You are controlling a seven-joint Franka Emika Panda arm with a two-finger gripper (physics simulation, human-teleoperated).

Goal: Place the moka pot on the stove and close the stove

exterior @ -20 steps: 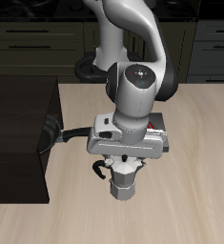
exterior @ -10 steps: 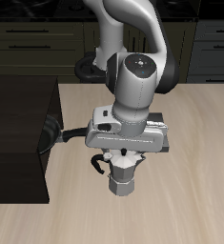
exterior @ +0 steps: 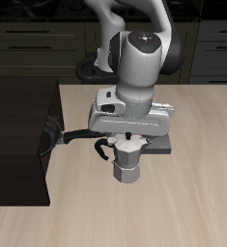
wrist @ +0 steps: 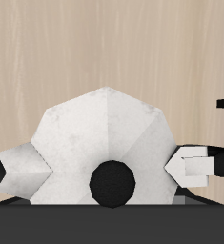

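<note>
The silver faceted moka pot [exterior: 127,164] hangs under my gripper [exterior: 126,147], which is shut on its upper part; whether its base touches the wooden table I cannot tell. In the wrist view the pot's pale faceted lid [wrist: 102,129] with its black knob [wrist: 113,181] fills the space between my fingertips [wrist: 205,164]. The pot's black handle [exterior: 102,151] points toward the black box. Just behind the pot, the stove [exterior: 165,147] is almost entirely hidden by the gripper's body, and only a dark grey edge shows.
A large black box [exterior: 18,145] stands beside the pot, toward the table's side edge. A black frying pan handle [exterior: 67,137] sticks out from it toward the gripper. Dark cabinets [exterior: 28,43] line the back.
My gripper has risen and moved slightly back toward the stove, taking the moka pot with it. The stove's red spot seen earlier is now covered by the gripper's body.
</note>
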